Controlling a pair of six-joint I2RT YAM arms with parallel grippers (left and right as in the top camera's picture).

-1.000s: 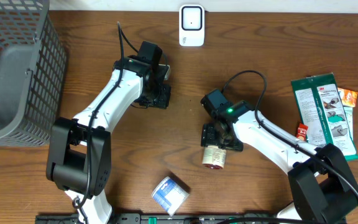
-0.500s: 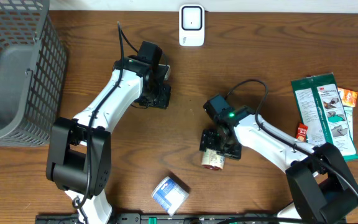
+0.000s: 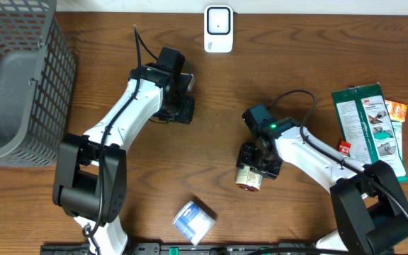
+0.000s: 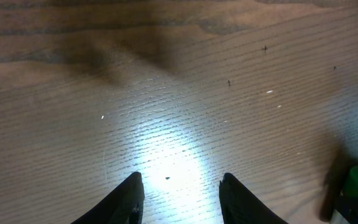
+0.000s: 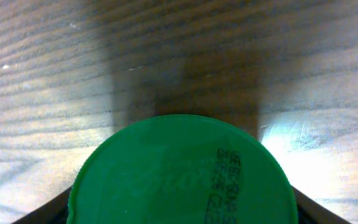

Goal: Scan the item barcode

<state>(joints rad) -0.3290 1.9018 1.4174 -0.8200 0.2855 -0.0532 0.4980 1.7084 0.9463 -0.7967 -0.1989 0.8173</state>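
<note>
Lying on its side on the tabletop (image 3: 296,64), the jar (image 3: 247,182) sits well short of the scanner (image 3: 218,29), nearer the robot and slightly to the scanner's right. The right gripper (image 3: 253,168) straddles it, a finger on each side of the green lid (image 5: 182,177); whether it is clamped on the jar cannot be told. The left gripper (image 4: 180,190) hangs part-open and empty over bare wood, near the scanner and to its left.

The task looks to be at the pickup stage. Lifting the jar, carrying it to the scanner and presenting its barcode are all left, and no barcode shows in these views.

Bare wood lies between jar and scanner, so the route looks free. The basket (image 3: 48,71) far left of the scanner, the green packet (image 3: 369,131) far right and the small can (image 3: 193,217) nearest the robot lie off it. The scanner stands at the tabletop's far edge, leaving little room behind.
</note>
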